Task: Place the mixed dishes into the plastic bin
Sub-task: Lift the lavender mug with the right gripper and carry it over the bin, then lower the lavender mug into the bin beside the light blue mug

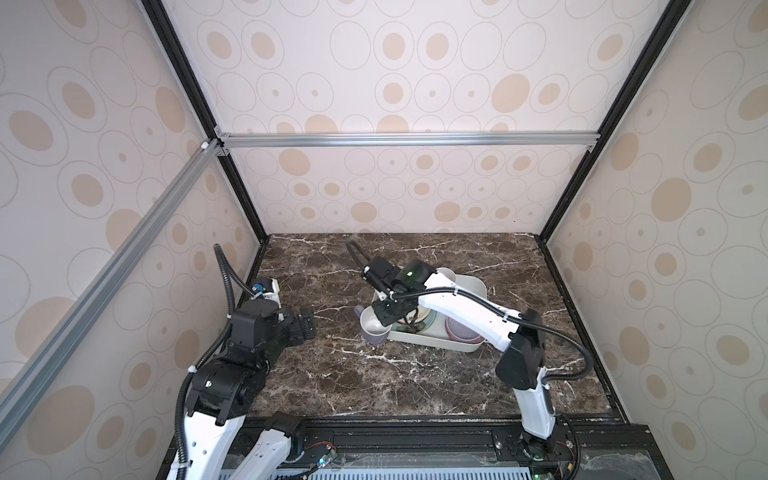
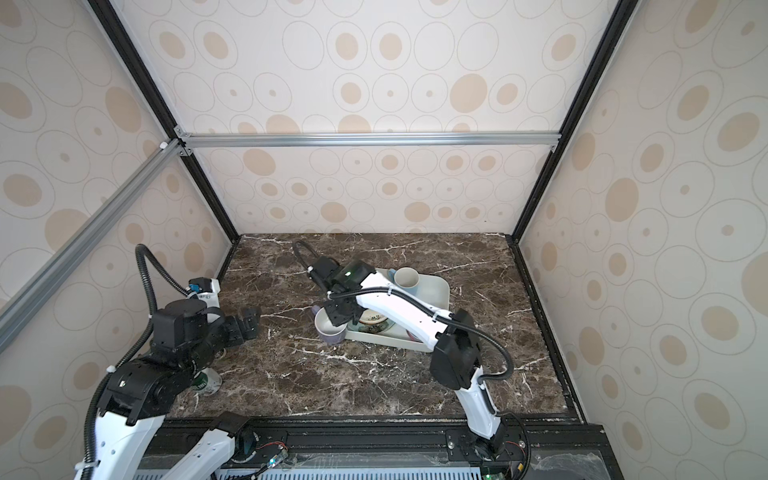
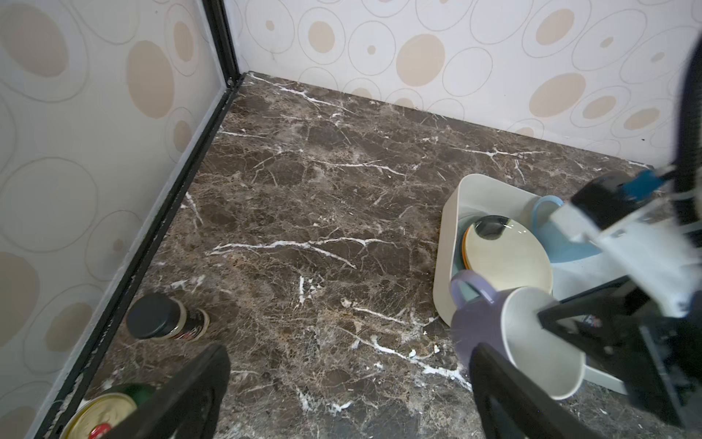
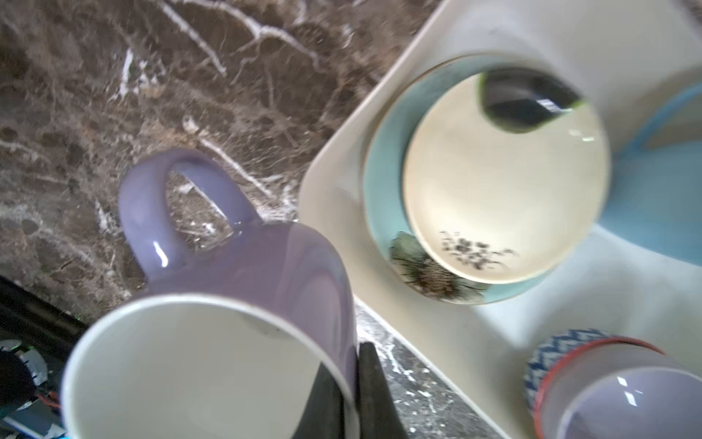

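Lavender-grey mug, seemingly the last dish out, hangs tilted, wall pinched in my right claw, just beside the plastic bin, where teal plate, black-and-cream plate, light-blue mug and patterned bowl already sit; my left claw hangs open.

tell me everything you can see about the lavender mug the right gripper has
The lavender mug looks like glossy glazed ceramic, lavender-grey outside and plain white inside, with one loop handle. It is empty. The right gripper is shut on its wall at the rim, one finger inside, one outside. It looks tilted rather than upright, just outside the white bin's near-left corner, over the marble table; whether its base touches the table is unclear.
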Controlling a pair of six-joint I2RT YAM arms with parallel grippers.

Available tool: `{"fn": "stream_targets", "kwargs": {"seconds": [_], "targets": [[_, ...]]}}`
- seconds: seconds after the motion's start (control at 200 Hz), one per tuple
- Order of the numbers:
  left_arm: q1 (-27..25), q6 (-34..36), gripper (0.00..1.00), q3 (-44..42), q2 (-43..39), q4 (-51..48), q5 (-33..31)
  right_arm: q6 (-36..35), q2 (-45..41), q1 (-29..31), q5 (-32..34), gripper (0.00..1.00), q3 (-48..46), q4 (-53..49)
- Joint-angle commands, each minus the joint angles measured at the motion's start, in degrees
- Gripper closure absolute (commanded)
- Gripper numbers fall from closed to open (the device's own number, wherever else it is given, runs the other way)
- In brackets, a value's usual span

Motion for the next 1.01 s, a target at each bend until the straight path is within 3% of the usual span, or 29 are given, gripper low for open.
{"fn": "stream_targets", "kwargs": {"seconds": [0.0,0.565,1.0], "targets": [[0.44,0.82,0.01,2.3,2.96,5.09,2.54,-2.11,-6.16,-4.62,2.78,0.9,-1.79,-0.62],[0.4,0.38,0.01,9.97,23.33,16.98,10.59,-8.05,-13.97,-29.0,-0.38,0.89,-7.07,1.98],[-0.16,1.22,0.01,18.86,36.48,20.32,14.59,-8.2,-15.71,-40.65,-5.34,0.88,-15.51,6.88]]}}
